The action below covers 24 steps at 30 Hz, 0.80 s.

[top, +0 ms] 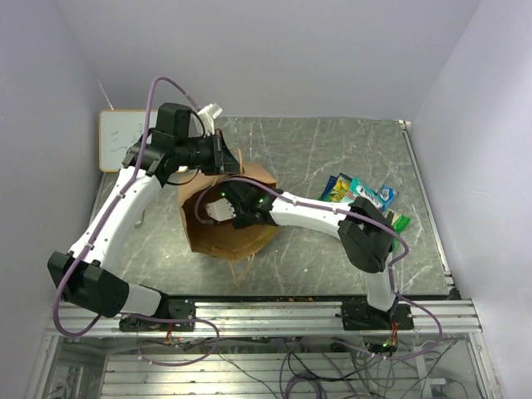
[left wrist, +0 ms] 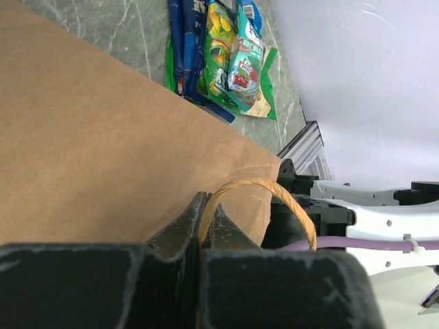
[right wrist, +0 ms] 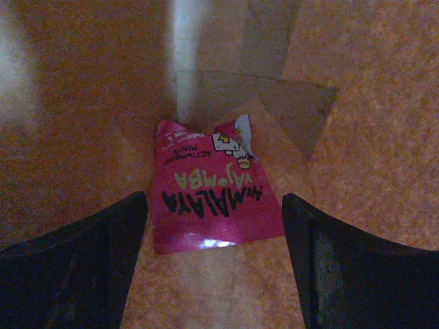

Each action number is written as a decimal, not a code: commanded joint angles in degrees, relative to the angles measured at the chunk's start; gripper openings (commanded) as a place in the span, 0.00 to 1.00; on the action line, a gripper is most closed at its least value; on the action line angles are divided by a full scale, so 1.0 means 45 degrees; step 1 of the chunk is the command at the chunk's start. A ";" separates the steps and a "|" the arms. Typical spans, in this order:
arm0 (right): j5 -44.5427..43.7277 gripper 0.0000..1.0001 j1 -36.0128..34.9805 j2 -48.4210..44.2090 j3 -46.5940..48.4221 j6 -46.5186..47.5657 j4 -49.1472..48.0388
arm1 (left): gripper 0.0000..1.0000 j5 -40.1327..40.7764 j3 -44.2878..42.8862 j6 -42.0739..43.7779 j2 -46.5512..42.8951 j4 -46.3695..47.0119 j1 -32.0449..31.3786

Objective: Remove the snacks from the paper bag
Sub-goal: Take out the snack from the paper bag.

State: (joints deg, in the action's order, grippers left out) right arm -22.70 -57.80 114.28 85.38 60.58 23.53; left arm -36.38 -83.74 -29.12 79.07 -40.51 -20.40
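Our left claw is pressed together on the twisted handle of the tall brown kraft paper bag. Inside it, our right claw hangs spread over one red foil packet, not yet gripped. Rightward, several glossy packets already lie on the grey counter; we judge little remains.

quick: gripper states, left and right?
Left gripper: closed on the twisted paper handle of the tall brown paper bag.
Right gripper: open inside the bag, straddling the red foil snack packet, not gripping it.
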 commanded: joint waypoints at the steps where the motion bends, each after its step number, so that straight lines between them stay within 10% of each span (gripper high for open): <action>1: -0.0760 0.80 0.0296 0.0237 0.0286 -0.0136 -0.0187 | 0.07 -0.0534 -0.0225 0.0336 -0.0115 -0.0044 -0.0239; 16: -0.2759 0.74 0.0728 0.2025 0.0283 -0.0229 -0.1529 | 0.07 -0.0466 -0.0168 0.0531 -0.0045 -0.0460 -0.0544; 24: -0.2940 0.41 0.0715 0.1658 0.0293 -0.0073 -0.1641 | 0.07 0.0026 -0.0149 0.0553 -0.0071 -0.0821 -0.0539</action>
State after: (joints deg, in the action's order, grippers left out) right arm -34.20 -54.76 122.54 85.49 60.10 17.26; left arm -37.17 -83.74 -27.55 79.09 -42.94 -22.46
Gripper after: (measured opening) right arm 0.487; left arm 0.076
